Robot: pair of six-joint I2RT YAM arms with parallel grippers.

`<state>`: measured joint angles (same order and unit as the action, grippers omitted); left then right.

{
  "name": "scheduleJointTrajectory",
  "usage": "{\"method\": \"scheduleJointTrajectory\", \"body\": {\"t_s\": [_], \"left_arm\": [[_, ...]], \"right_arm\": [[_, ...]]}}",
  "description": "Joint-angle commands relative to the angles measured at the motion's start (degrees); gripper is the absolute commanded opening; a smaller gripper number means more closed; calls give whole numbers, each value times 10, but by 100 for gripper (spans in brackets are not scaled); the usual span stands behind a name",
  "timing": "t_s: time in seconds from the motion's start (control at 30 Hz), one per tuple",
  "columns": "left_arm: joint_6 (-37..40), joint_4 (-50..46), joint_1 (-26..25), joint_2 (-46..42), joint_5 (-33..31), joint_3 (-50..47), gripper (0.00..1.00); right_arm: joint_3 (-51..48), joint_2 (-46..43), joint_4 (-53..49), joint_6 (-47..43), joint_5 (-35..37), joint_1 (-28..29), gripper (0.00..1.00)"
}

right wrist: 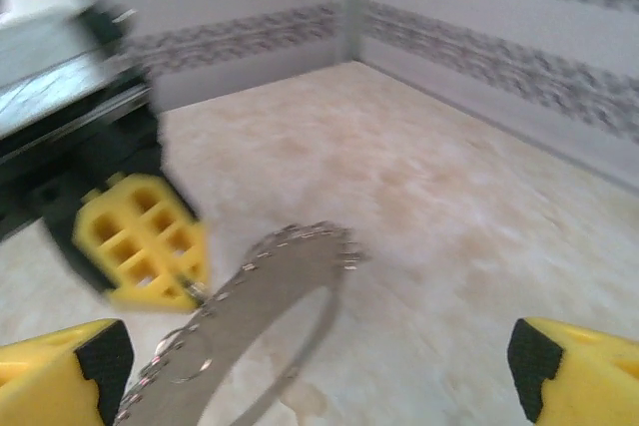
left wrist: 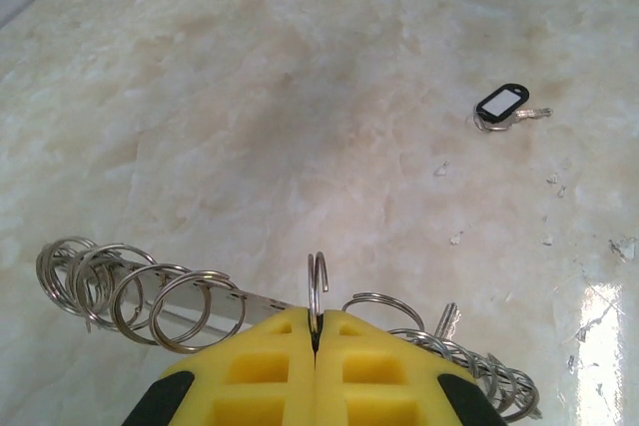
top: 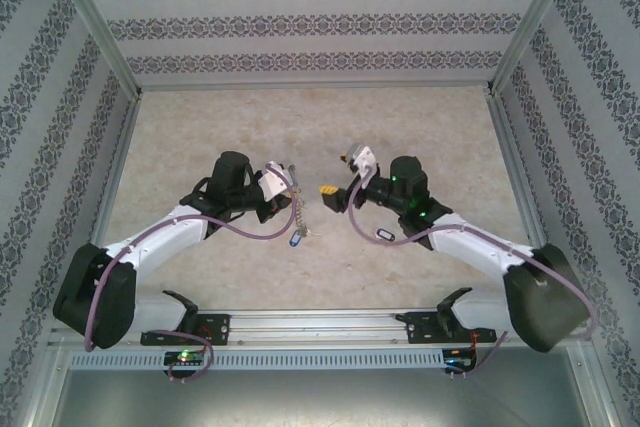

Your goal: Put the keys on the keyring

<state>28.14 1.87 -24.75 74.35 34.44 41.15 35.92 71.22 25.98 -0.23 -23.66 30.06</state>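
Note:
My left gripper is shut on a small split ring that belongs to the keyring, a flat metal loop fringed with many silvery rings. In the top view the left gripper holds the keyring near the table's middle, with a blue-headed key at its lower end. Another key with a dark-rimmed white oval head lies loose on the table. My right gripper is open, its fingers wide apart, short of the keyring. In the top view the right gripper faces the left one.
The marble-patterned table is walled on three sides by patterned panels in an aluminium frame. The left gripper's yellow finger shows close by in the right wrist view. Small bright flecks dot the table near the loose key.

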Motion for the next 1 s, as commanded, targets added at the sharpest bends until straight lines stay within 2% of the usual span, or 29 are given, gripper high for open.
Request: {"method": "scheduleJointTrajectory", "body": {"t_s": [0.0,0.13,0.3,0.33,0.4,0.43,0.5,0.6,0.77,0.87,0.97], "left_arm": [[11,-16,-7,4,8,20,0],[9,-21,-7,13,18,28,0],[3,-30,-8,26,35,37,0],[3,-31,-8,29,39,38,0],[6,-35,-9,35,46,42,0],[6,-35,-8,37,49,42,0],[6,-34,-8,39,51,40,0],[5,-36,-8,39,54,38,0],[6,-44,-9,37,61,37,0],[6,-43,-8,37,58,36,0],[6,-37,-8,43,61,35,0]], "right_arm": [[42,-24,-253,178,148,-26,98],[59,-28,-425,308,125,-83,98],[41,-22,-567,291,196,-43,98],[36,-16,-577,277,202,-33,95],[35,7,-588,227,192,-21,80],[38,21,-586,219,185,-24,77],[58,52,-577,184,125,-44,62],[91,85,-578,181,124,-46,51],[126,152,-610,202,121,-52,42],[134,157,-623,209,172,-28,37],[137,169,-613,207,173,-38,32]]}}
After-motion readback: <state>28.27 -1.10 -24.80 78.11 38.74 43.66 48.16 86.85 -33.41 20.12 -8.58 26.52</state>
